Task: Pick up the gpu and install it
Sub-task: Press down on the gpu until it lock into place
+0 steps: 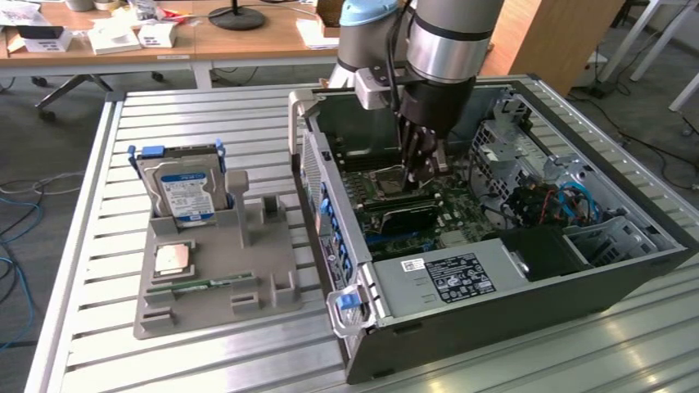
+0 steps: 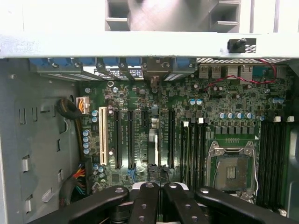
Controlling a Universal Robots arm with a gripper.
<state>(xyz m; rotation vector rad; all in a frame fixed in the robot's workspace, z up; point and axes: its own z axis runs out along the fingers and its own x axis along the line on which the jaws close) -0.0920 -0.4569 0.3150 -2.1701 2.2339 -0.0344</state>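
While the arm is reaching down into the open computer case [image 1: 611, 270], the gripper [image 1: 420, 175] is hanging low over the motherboard [image 1: 459, 214], with its fingers [image 2: 145, 198] drawn tight together. In the wrist view they are holding nothing, the gpu [image 2: 152, 148] seen edge-on as one thin pale strip. The card is standing upright just ahead of the fingertips, lying along the black expansion slots and sitting between two of them, with the one white slot [image 2: 103, 136] off to one side. Whether it is seated cannot be told. Counting: one gpu, one gripper, one case. On the grey tray [image 1: 278, 274], at the exterior view's left, one silver hard drive [image 1: 186, 190] is standing upright, one square chip [image 1: 172, 259] is lying flat, and one green RAM stick [image 1: 202, 286] is lying near it.
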